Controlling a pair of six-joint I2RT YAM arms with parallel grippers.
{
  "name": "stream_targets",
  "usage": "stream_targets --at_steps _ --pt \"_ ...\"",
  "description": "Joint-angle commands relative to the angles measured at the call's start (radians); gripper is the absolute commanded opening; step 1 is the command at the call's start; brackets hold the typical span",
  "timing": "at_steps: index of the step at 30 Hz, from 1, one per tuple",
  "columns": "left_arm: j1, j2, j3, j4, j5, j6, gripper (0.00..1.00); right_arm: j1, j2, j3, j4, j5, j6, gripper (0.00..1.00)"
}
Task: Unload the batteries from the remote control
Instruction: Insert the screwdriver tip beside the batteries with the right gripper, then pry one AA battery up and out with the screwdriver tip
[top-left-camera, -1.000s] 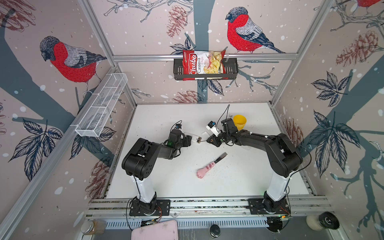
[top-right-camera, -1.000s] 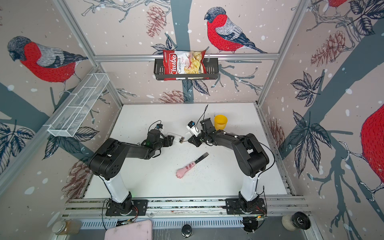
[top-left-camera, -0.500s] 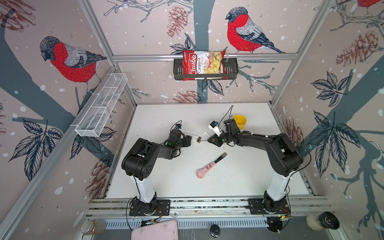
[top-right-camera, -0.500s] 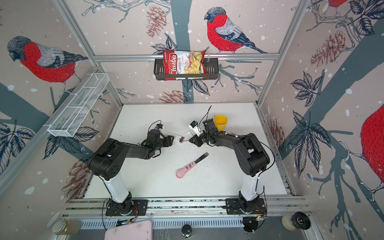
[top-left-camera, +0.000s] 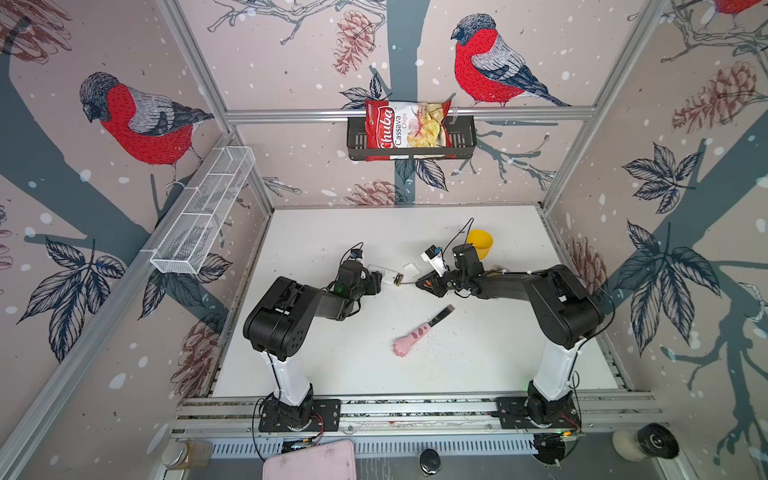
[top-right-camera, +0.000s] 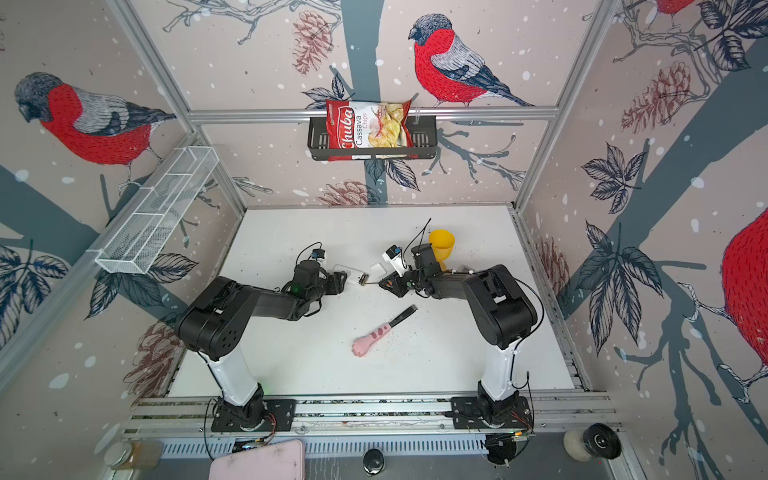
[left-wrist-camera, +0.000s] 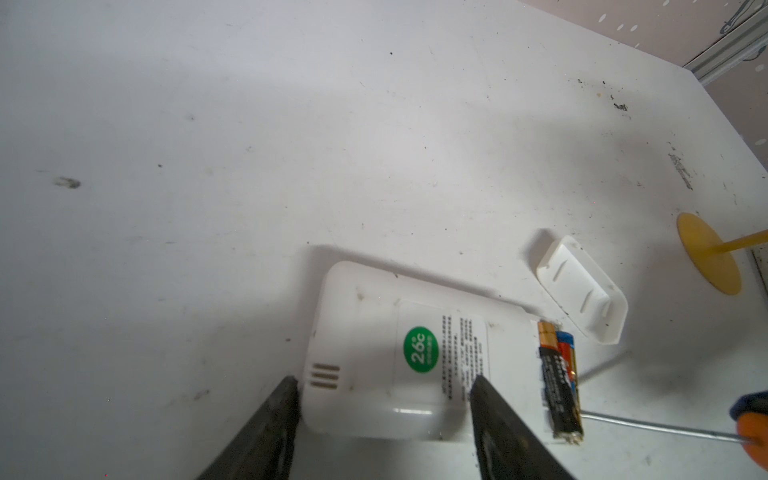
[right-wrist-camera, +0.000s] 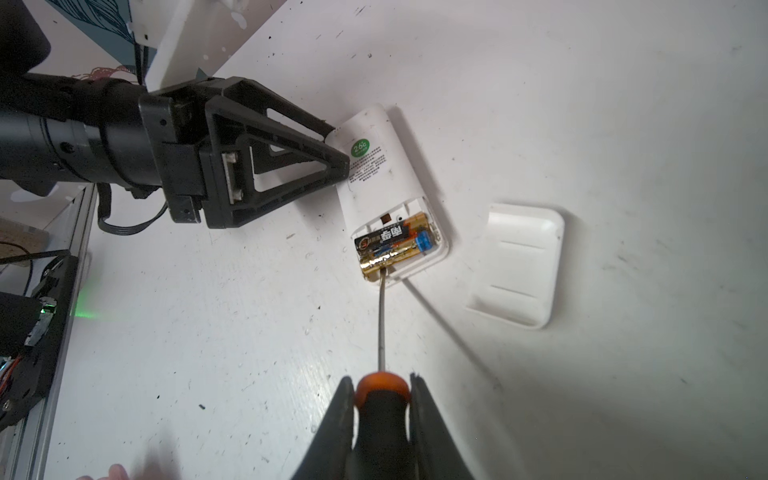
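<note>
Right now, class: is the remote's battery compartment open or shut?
Open: its cover lies detached beside the remote, and the batteries are exposed.

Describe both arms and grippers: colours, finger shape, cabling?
Both are black jointed arms on white lower columns: left arm, right arm. The left gripper has black triangular open-frame fingers; the right gripper black tapered ones. Thin black cables loop at each wrist; a green light shows on the left.

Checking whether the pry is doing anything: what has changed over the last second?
The right gripper, shut on the screwdriver, has edged slightly toward the yellow cup; the tip stays at the batteries. Unchanged: batteries in the remote, left gripper open against it, battery cover beside it.
</note>
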Motion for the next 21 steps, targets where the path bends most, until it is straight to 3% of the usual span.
stream_targets --at_steps 1,21 --pt "0.001 0.007 -0.003 0.008 -0.002 -0.009 0.65 0.0 0.011 0.002 0.066 -0.03 0.027 0.0" --pt "0.002 -0.013 -0.018 0.007 -0.01 -0.005 0.64 -0.006 -0.017 -0.001 0.081 -0.004 0.042 0.0"
